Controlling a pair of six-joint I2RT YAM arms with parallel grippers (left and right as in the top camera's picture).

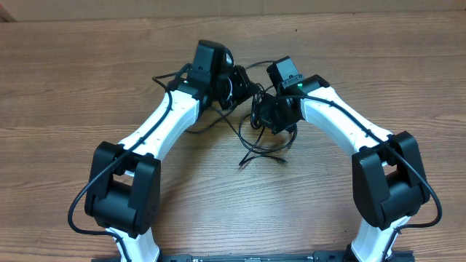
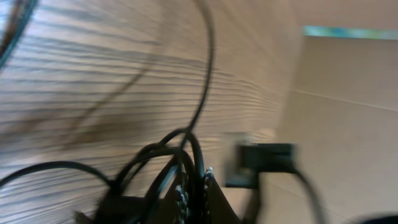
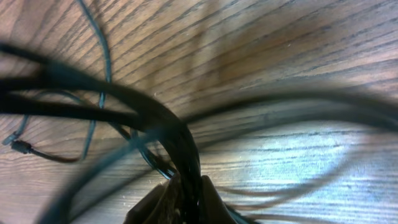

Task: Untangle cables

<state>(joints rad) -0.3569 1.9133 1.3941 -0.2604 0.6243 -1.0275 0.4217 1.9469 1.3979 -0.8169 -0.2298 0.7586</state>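
Thin black cables (image 1: 255,124) lie tangled at the table's middle back, between my two arms, with loose ends trailing toward the front (image 1: 251,156). My left gripper (image 1: 237,86) is shut on a bundle of these cables; its wrist view shows cords pinched between the fingers (image 2: 193,186). My right gripper (image 1: 268,109) is shut on another part of the same tangle; its wrist view shows a thick bunch of cords clamped between the jaws (image 3: 186,186). A small plug end (image 3: 22,147) lies on the wood. The grippers are close together, a short span of cable between them.
The wooden table (image 1: 87,87) stretches to both sides. A pale tiled floor shows beyond the back edge. The thicker black wires on the white arms (image 1: 164,120) run along each arm.
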